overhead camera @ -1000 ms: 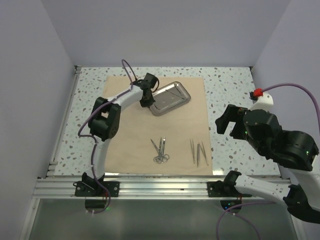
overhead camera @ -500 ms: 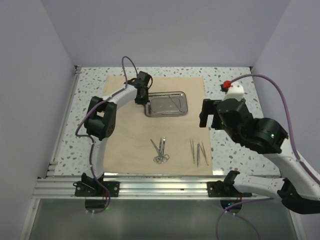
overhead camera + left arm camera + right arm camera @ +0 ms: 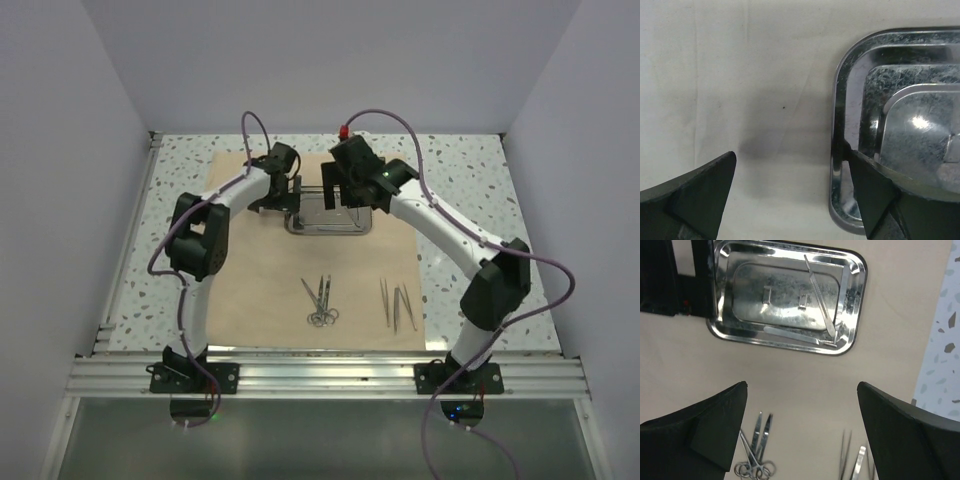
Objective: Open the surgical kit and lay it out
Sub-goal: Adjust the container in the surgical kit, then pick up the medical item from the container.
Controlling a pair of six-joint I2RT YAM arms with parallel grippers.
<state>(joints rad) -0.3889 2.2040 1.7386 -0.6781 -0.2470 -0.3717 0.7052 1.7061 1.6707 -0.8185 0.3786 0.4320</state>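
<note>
The wrap sheet [image 3: 250, 280] is already open & flat on the speckled table [image 3: 455, 175], so the unfolding looks done and we're in the laying-out bit. The scissors [image 3: 320, 302] and tweezers [image 3: 398, 306] lie apart on the near half of the sheet. They're well clear of the tray [image 3: 330, 228], which sits at the far middle of the sheet, long side across. It isn't emptied yet: the right wrist view shows a few slim steel tools [image 3: 817, 295] in it, one diagonal, others along its near & right rim. Can't tell exactly what they are. The right gripper [image 3: 801, 387] hangs above the tray w/ jaws spread wide and nothing between them. The left gripper [image 3: 790, 160] is low at the tray's left end, jaws also spread, holding nothing. One finger is over bare sheet, the other over the tray's left rim, so the rim sits inside the gap, close to that finger; touching or not, can't tell. Next move, I'd guess: the right one drops in & pinches a tool out, prob the diagonal one. That calls for a low, accurate close, since it's thin steel on slick steel. The tray may skid unless the left jaws steady it.
</note>
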